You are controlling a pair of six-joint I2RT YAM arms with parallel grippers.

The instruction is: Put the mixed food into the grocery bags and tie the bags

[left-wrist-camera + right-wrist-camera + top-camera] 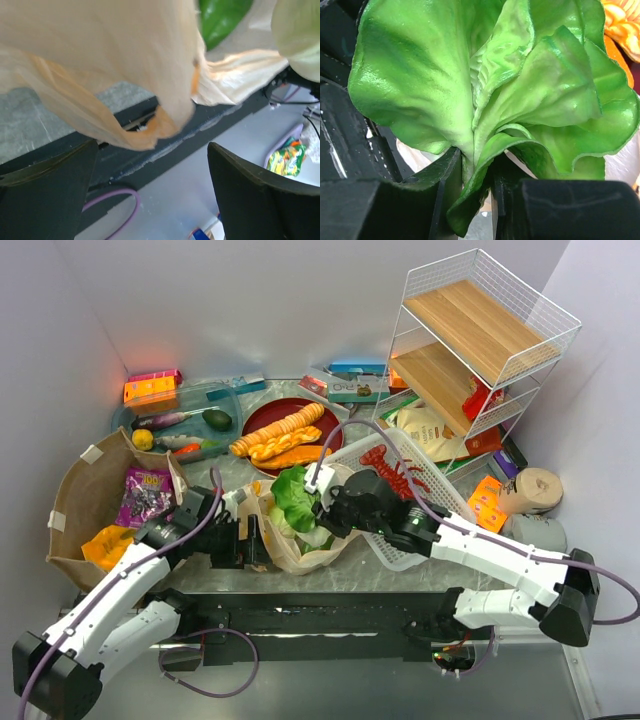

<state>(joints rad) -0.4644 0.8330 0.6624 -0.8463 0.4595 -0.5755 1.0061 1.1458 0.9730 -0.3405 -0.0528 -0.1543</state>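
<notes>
Near the worktop's near edge, the left gripper stood wide open, and a loop of the thin tan plastic bag hung just above the gap between its fingers, unpinched. At that gripper's 3 o'clock, the right gripper was clamped narrow on the stem of the leafy green lettuce, holding it at the bag's mouth. At the bag's 9 o'clock lay the brown paper bag, with a purple snack packet and an orange packet inside. The white basket sat at 3 o'clock, and farther off, at 12 o'clock, a red plate carried bread
</notes>
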